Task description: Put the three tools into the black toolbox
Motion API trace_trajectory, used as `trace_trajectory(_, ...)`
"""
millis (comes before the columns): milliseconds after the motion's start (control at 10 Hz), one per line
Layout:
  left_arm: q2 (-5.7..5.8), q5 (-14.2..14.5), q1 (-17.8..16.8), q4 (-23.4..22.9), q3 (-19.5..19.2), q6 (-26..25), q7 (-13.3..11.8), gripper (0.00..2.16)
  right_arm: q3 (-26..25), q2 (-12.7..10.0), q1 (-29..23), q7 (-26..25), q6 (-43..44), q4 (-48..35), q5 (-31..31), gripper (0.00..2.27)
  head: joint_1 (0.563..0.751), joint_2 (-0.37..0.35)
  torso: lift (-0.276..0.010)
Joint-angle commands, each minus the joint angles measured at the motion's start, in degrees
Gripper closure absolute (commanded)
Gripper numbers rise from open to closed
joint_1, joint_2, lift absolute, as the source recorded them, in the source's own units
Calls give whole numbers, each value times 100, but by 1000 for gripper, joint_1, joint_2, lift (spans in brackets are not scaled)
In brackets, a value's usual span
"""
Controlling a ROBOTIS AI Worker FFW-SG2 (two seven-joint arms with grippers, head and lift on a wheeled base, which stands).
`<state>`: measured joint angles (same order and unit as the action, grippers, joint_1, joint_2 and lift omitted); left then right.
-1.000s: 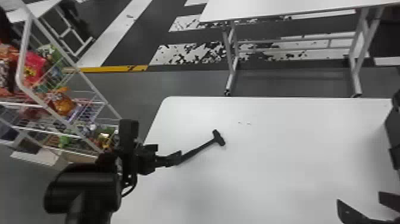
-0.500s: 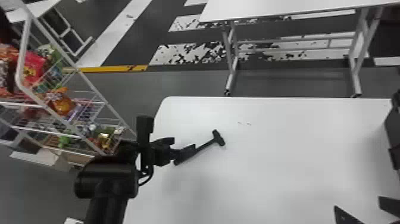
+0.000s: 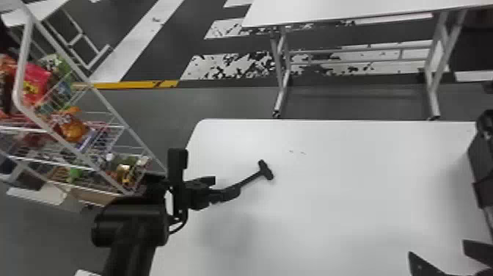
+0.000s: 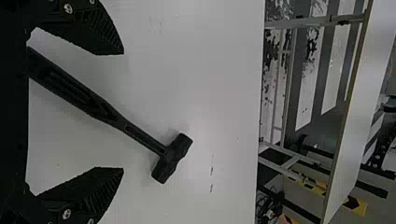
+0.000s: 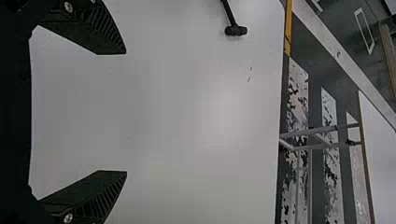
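Table: A white table spreads across the head view, with a few small dark marks on its top.
Hammer: One black hammer lies on the table towards its left side, its head pointing away from the left arm.
Left gripper: It is over the hammer's handle; the left wrist view shows its two fingers wide apart, the handle running between them, nearer one finger. The handle's far end is hidden.
Right gripper: It is at the near right of the table, fingers wide apart, with nothing between them.
Toolbox: The black toolbox, partly cut off, stands at the table's right end.
Surroundings: A white wire rack of snack bags stands to the left; a second white table stands beyond.
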<state>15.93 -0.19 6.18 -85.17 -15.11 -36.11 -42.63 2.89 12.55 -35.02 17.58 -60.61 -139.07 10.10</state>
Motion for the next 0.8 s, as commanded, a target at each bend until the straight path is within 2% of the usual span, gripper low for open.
trace_trajectory(0, -46, 19, 103, 71, 8, 29, 9, 117, -26, 28, 4, 0, 0, -59, 27, 83, 695, 333, -51)
trace_trajectory(400, -99, 37, 349, 18, -1, 81, 62, 117, -245, 125, -163, 9, 17, -261, 194, 83, 695, 330, -51)
trace_trajectory(700, -301, 63, 621, -193, 8, 64, 62, 117, -272, 151, -216, 9, 35, -322, 238, 83, 695, 315, -51)
